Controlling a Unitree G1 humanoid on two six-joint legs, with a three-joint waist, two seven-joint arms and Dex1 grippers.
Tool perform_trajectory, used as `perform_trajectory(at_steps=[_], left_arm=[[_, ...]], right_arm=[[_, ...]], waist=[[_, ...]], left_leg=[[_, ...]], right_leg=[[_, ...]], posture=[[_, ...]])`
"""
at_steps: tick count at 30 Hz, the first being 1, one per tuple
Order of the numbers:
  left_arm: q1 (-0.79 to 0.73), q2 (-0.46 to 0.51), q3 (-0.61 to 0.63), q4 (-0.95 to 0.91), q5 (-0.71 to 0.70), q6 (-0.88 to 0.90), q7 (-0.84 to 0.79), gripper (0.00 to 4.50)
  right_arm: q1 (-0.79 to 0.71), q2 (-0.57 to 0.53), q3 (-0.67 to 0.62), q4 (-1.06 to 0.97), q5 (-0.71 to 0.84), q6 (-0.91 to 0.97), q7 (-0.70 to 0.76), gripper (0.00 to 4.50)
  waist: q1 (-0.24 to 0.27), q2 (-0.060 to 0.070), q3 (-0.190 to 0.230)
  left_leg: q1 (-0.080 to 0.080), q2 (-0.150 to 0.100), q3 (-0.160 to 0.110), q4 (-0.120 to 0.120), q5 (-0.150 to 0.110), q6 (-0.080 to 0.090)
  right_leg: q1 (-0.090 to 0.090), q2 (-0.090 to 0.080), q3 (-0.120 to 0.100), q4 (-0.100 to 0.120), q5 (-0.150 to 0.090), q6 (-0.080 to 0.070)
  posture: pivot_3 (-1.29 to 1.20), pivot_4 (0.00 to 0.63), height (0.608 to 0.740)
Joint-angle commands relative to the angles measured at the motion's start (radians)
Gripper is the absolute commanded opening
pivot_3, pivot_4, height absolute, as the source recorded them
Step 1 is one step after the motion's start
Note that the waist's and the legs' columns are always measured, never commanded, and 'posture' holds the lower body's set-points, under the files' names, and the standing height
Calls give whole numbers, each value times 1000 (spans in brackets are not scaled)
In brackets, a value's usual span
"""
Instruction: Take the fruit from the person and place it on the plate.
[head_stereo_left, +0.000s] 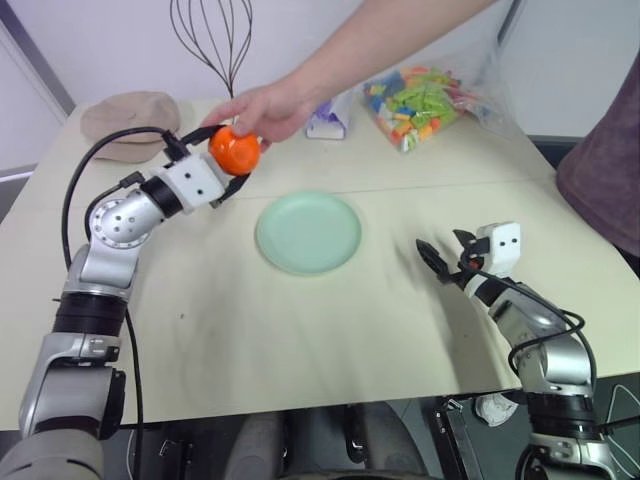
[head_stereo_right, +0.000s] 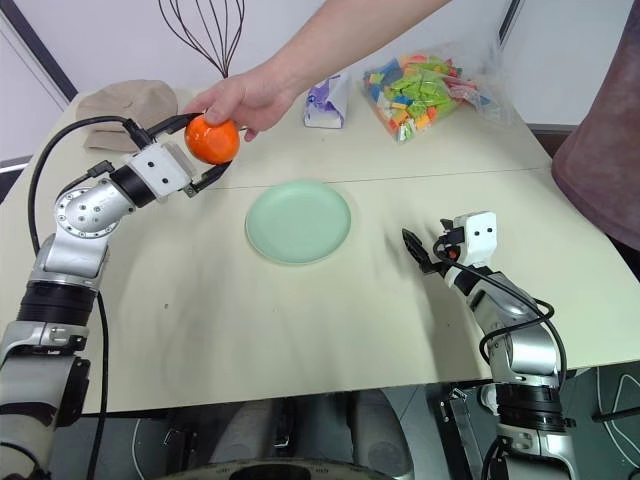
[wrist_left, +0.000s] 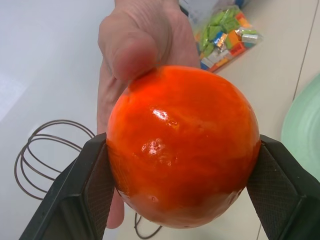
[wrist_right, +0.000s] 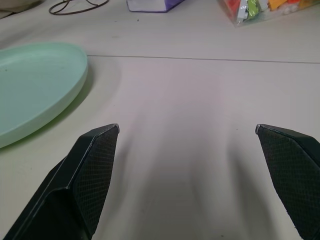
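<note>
- Nearest us, the right gripper (head_stereo_left: 440, 262) hangs low over the table (head_stereo_left: 300, 330), right of the plate (head_stereo_left: 308, 232). Its two black fingers stand wide apart with nothing between them; the right wrist view shows bare tabletop in the gap and the plate's rim off to one side.
- On our left, the left gripper (head_stereo_right: 205, 150) is raised over the far left part of the table, its fingers closed on the fruit (head_stereo_right: 212, 139).
- In the left wrist view we see one black finger (wrist_left: 82, 195) pressed on each side of the orange fruit, which sits squarely between them.
- We also see the person's hand (head_stereo_left: 262, 110) on the fruit from the far side, thumb on its top; the forearm reaches in from the upper right. So both hand and gripper have hold of it.
- The fruit is in the air, beyond the plate's far left edge and not over it.
- The mint-green plate lies flat and bare near the table's middle.
- Farther back we make out a beige cap (head_stereo_left: 130, 115) at the left, a wire whisk (head_stereo_left: 212, 35), a small purple-and-white pack (head_stereo_left: 328, 118) and a clear bag of coloured bricks (head_stereo_left: 420, 100).
- A maroon-shirted torso (head_stereo_left: 605, 165) stands at the right edge.
</note>
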Motion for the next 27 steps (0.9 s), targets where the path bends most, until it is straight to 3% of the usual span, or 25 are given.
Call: perform_trajectory(at_steps=[1,4,8,13,16,19,27], left_arm=[[51,22,3,-113,-80,56,-87,3125],[137,-9,-16,-235,-146,174,-133,3125],[154,-159,-25,-314,-193,391,-48,3125],[118,-284,-49,-249,-172,530,25,3125],[78,-303,-76,-181,-133,521,29,3125],[37,-318,-86,-136,-132,500,25,4481],[22,-306,-59,-131,-160,552,-2,4481]], right_arm=[[-2,-6,-26,-51,10,-20,1,4500],[-3,-2,-22,-42,7,-26,3,4500],[-7,12,-10,-43,4,-26,-4,4500],[6,19,-11,-57,2,-26,-6,4500],[13,20,-16,-64,2,-26,-12,4500],[21,23,-17,-74,3,-25,-19,4500],[38,22,-24,-90,8,-25,-28,4500]], waist=[[-1,0,0],[-4,0,0],[9,0,0],[1,0,0],[-2,0,0],[-1,0,0],[-1,0,0]], left_leg=[[0,0,0,0,0,0],[0,0,1,0,0,0],[0,0,-1,1,0,1],[0,-1,-1,2,0,1],[0,0,-1,2,0,1],[1,0,-1,1,0,1],[1,0,-1,1,0,1]], right_leg=[[0,0,0,0,0,0],[0,-1,1,0,0,0],[1,-1,0,0,0,0],[1,0,0,0,1,2],[1,2,0,0,1,1],[1,2,0,0,1,1],[1,2,1,0,1,1]], posture=[[0,150,740],[0,150,740],[0,150,740],[0,150,740],[0,150,740],[0,150,740],[0,150,740]])
